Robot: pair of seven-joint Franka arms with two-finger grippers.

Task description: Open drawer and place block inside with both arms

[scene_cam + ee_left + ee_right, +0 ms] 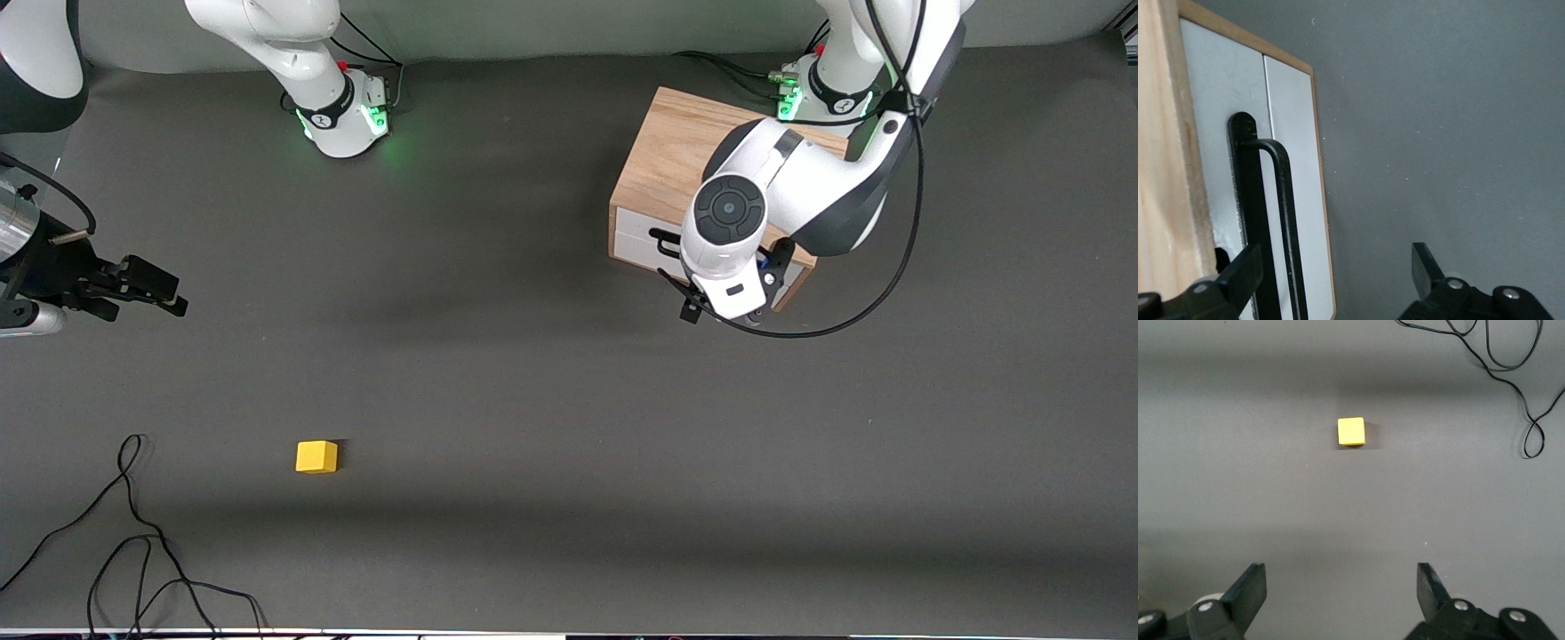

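The light oak cabinet stands near the left arm's base. Its drawer has a white front that looks flush and shut, with a black bar handle. My left gripper is open just in front of the drawer. In the left wrist view the left gripper has the handle between its fingers, close to one fingertip, untouched. The yellow block lies on the mat toward the right arm's end. My right gripper is open and empty, raised; its wrist view shows the right gripper short of the block.
A loose black cable curls on the mat near the front edge at the right arm's end, beside the block; it also shows in the right wrist view. Dark grey mat covers the table.
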